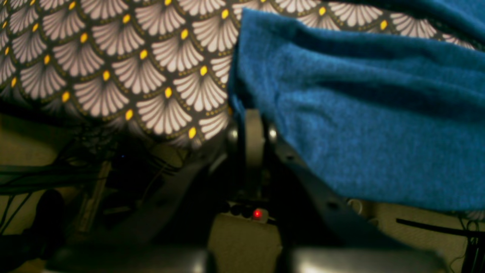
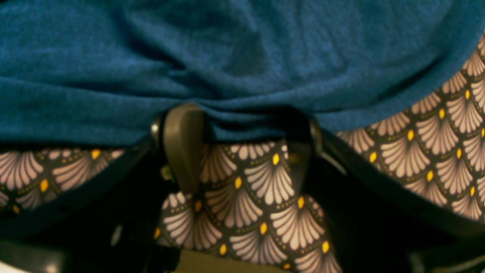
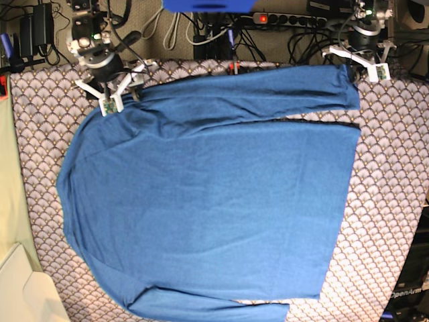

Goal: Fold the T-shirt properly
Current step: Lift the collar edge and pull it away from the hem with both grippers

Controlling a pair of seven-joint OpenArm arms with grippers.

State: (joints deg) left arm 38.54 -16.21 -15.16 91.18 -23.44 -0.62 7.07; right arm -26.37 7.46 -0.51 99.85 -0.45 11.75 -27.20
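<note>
T-shirt (image 3: 214,208) lies spread flat on the fan-patterned tablecloth (image 3: 389,221), collar end toward base view's left, hem toward its right, with the far sleeve (image 3: 248,94) laid back along the table's far edge. Right gripper (image 2: 242,151) sits at the shoulder/sleeve root, jaws spread wide; in its wrist view a bunched ridge of knit runs across the fingertips, with bare cloth pattern showing between the pads, so fabric is at the tips but not pinched. Left gripper (image 1: 252,125) is at the cuff end, jaws closed together; blue edge drapes right over the tip, but I can't tell whether any fabric is actually caught between them. Handling, as I judge it: soft, light, limp heathered knit, no stiffness, so it'll sag and stretch between two hold points and drag over the cloth rather than slide clean. Best holds look like seamed edges: cuff, shoulder seam, hem corners. Pinch a single layer's edge, lift both ends together, keep light tension to avoid wrinkles.
</note>
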